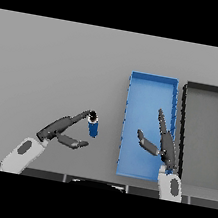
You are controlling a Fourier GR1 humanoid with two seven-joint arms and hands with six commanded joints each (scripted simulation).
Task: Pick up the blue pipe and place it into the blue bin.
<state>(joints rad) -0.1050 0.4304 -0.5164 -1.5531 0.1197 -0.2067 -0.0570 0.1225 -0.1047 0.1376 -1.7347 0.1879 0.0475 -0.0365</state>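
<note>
Head view | left hand [61, 129] fingertips touch blue pipe [93, 126], relaxed | right hand [162, 141] unclenched over blue bin [152, 96]

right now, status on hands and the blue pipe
Left hand open, fingertips at blue pipe, no grip. Right hand open over blue bin. Pipe outside bin; path clear.

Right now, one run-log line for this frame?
left robot hand: fingertips at blue pipe, grasp unclear | pipe: left of blue bin, outside | right robot hand: open over bin
</note>
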